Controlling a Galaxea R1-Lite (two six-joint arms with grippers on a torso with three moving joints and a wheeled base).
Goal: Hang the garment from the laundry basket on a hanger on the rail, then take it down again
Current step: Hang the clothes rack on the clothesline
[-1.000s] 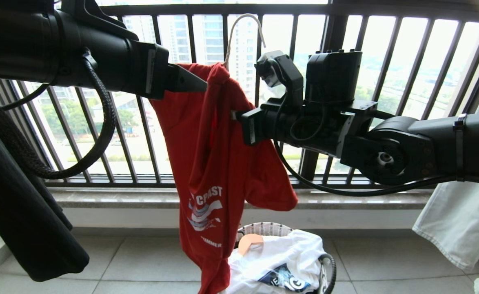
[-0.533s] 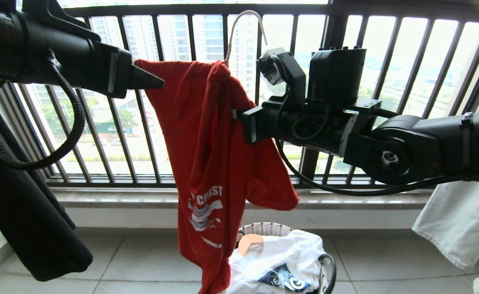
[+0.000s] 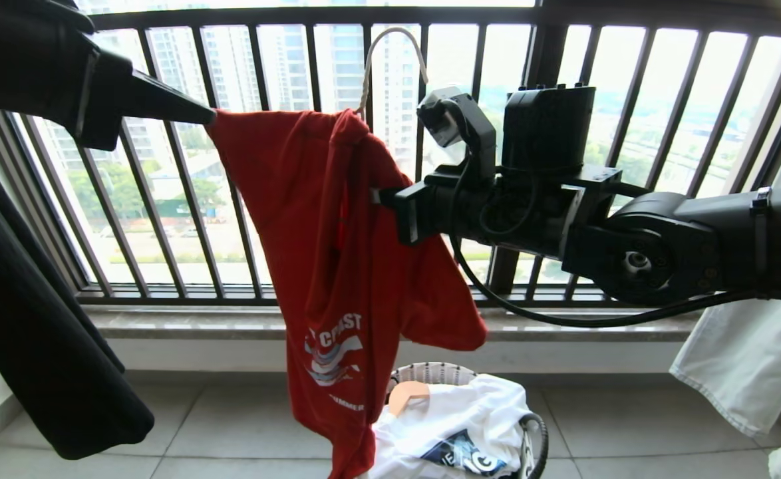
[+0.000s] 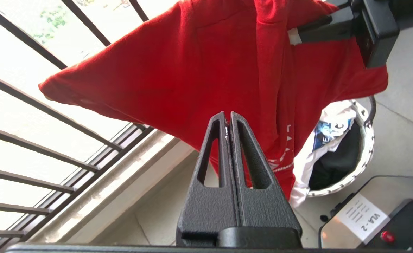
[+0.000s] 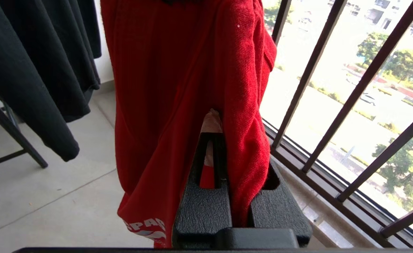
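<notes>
The red garment (image 3: 337, 253) hangs from the cream hanger, whose hook (image 3: 372, 63) rises free in front of the window bars. My left gripper (image 3: 209, 118) is shut near the shirt's left shoulder edge and does not hold it. In the left wrist view its fingers (image 4: 227, 114) meet against the red cloth (image 4: 192, 63). My right gripper (image 3: 382, 197) is shut on a fold at the shirt's right side. That fold (image 5: 164, 88) runs between the jaws (image 5: 227, 140). The laundry basket (image 3: 430, 369) stands on the floor below. The rail is out of view.
White printed clothes fill the basket (image 4: 363, 147). A black garment (image 3: 44, 346) hangs at the left and a pale one (image 3: 743, 359) at the right. The dark window railing (image 3: 550, 133) and a stone ledge run close behind. A black stand leg (image 5: 13, 140) is on the tiles.
My left gripper has moved left and a little up, without holding the shirt. The right arm has barely moved.
</notes>
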